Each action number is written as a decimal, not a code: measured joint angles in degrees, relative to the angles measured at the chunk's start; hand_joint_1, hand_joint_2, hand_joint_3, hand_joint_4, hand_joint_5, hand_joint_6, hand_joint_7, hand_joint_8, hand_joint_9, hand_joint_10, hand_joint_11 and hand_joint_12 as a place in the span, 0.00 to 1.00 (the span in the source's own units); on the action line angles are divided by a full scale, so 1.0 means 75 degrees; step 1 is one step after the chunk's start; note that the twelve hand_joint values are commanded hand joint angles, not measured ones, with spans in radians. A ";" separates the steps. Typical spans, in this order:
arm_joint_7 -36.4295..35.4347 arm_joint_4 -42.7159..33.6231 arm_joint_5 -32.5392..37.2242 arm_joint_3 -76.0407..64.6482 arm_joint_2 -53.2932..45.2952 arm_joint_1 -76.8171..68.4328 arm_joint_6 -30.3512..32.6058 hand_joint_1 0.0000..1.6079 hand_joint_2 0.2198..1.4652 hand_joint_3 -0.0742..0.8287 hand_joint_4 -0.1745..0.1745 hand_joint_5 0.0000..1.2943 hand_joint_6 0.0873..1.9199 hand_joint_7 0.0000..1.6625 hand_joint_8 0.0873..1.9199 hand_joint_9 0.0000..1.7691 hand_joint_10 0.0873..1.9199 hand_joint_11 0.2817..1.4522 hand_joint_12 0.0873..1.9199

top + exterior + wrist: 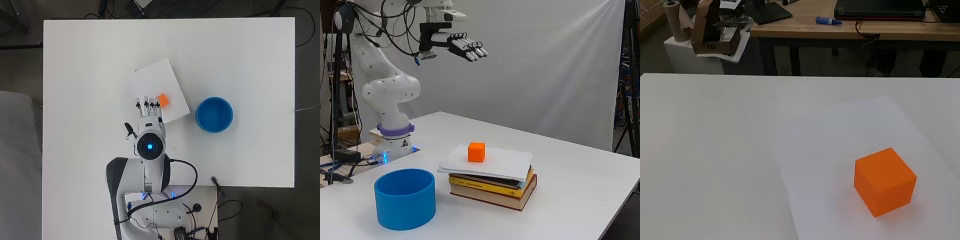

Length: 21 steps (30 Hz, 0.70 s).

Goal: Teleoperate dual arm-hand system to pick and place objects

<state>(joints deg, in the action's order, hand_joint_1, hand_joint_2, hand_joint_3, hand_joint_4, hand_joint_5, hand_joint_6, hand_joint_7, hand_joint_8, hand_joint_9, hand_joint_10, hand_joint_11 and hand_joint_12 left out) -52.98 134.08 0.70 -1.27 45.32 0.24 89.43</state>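
The hand (pixel 462 47) hangs high above the white counter (pixel 580 200), its fingers (pixel 147 106) stretched out straight and holding nothing. In the side view it sits well above everything on the counter, touching none of it.

An orange cube (pixel 476 152) rests on a white sheet of paper (pixel 505 162), which lies on top of a small stack of books (pixel 495 187). The cube stands flat on the paper, near the middle of the sheet. In the overhead view the fingertips lie just beside the cube (pixel 163 100), over the paper (pixel 155 80). The wrist view shows the cube (pixel 885 181) on the pale sheet (pixel 840 145).

A blue round bowl (pixel 214 114) stands on the counter beside the books, apart from them and open at the top. In the side view the bowl (pixel 405 198) is nearest the camera.
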 joint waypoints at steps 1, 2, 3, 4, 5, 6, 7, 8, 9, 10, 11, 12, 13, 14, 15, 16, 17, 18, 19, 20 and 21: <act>-0.0095 -0.0079 0.0042 -0.0146 0.0066 0.0009 -0.0033 0.19 0.69 0.09 0.77 0.27 0.00 0.22 0.00 0.26 0.00 0.15 0.00; -0.0190 -0.0141 0.0084 -0.0319 0.0145 0.0019 -0.0066 0.18 0.70 0.09 0.77 0.27 0.00 0.22 0.00 0.26 0.00 0.16 0.00; -0.0274 -0.0175 0.0125 -0.0475 0.0211 0.0028 -0.0093 0.19 0.70 0.09 0.76 0.27 0.00 0.22 0.00 0.27 0.00 0.16 0.00; -0.0365 -0.0190 0.0183 -0.0620 0.0286 0.0035 -0.0114 0.19 0.70 0.09 0.76 0.27 0.00 0.22 0.00 0.27 0.00 0.16 0.00; -0.0434 -0.0194 0.0255 -0.0740 0.0355 0.0042 -0.0130 0.19 0.69 0.09 0.75 0.27 0.00 0.22 0.00 0.27 0.00 0.16 0.00; -0.0465 -0.0190 0.0324 -0.0847 0.0393 0.0049 -0.0129 0.20 0.69 0.09 0.74 0.26 0.00 0.22 0.00 0.28 0.00 0.17 0.00; -0.0464 -0.0175 0.0360 -0.0919 0.0388 0.0056 -0.0090 0.20 0.69 0.08 0.73 0.26 0.00 0.22 0.00 0.29 0.00 0.18 0.00; -0.0438 -0.0160 0.0357 -0.0969 0.0333 0.0066 0.0021 0.21 0.69 0.08 0.73 0.24 0.00 0.21 0.00 0.28 0.00 0.18 0.00; -0.0401 -0.0145 0.0337 -0.1017 0.0250 0.0080 0.0199 0.21 0.69 0.08 0.72 0.21 0.00 0.20 0.00 0.28 0.00 0.18 0.00; -0.0321 -0.0121 0.0314 -0.1084 0.0140 0.0108 0.0472 0.22 0.67 0.07 0.70 0.16 0.00 0.18 0.00 0.27 0.00 0.18 0.00; -0.0197 -0.0085 0.0293 -0.1132 0.0064 0.0136 0.0728 0.23 0.64 0.07 0.67 0.09 0.00 0.15 0.00 0.25 0.00 0.18 0.00; -0.0020 -0.0014 0.0272 -0.1184 0.0015 0.0171 0.1051 0.25 0.62 0.07 0.66 0.05 0.00 0.13 0.00 0.23 0.00 0.18 0.00; 0.0150 0.0099 0.0258 -0.1257 -0.0007 0.0202 0.1419 0.26 0.61 0.07 0.65 0.03 0.00 0.12 0.00 0.23 0.00 0.17 0.00; 0.0276 0.0238 0.0242 -0.1361 -0.0033 0.0224 0.1836 0.28 0.60 0.07 0.65 0.03 0.00 0.12 0.00 0.23 0.00 0.18 0.00; 0.0327 0.0368 0.0229 -0.1491 -0.0081 0.0237 0.2266 0.29 0.60 0.07 0.65 0.04 0.00 0.14 0.00 0.25 0.00 0.19 0.00; 0.0300 0.0485 0.0242 -0.1647 -0.0164 0.0237 0.2707 0.30 0.59 0.08 0.65 0.04 0.00 0.15 0.00 0.26 0.00 0.21 0.00; 0.0221 0.0548 0.0275 -0.1787 -0.0268 0.0228 0.3086 0.32 0.59 0.07 0.65 0.05 0.00 0.16 0.00 0.27 0.00 0.23 0.00; 0.0123 0.0561 0.0317 -0.1924 -0.0406 0.0212 0.3384 0.33 0.59 0.08 0.66 0.07 0.00 0.18 0.00 0.29 0.00 0.24 0.00; 0.0009 0.0544 0.0368 -0.2090 -0.0603 0.0189 0.3571 0.32 0.58 0.08 0.67 0.09 0.00 0.20 0.00 0.31 0.00 0.25 0.00; -0.0118 0.0517 0.0414 -0.2263 -0.0829 0.0164 0.3615 0.31 0.58 0.08 0.68 0.11 0.00 0.21 0.00 0.32 0.00 0.25 0.00; -0.0259 0.0505 0.0442 -0.2435 -0.1086 0.0140 0.3560 0.29 0.57 0.07 0.69 0.11 0.00 0.21 0.00 0.32 0.00 0.25 0.00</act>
<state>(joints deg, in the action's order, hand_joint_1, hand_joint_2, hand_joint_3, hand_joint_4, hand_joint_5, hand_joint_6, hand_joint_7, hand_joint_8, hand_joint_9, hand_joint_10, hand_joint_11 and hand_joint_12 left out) -54.92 137.87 4.02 -19.53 37.17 1.29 116.13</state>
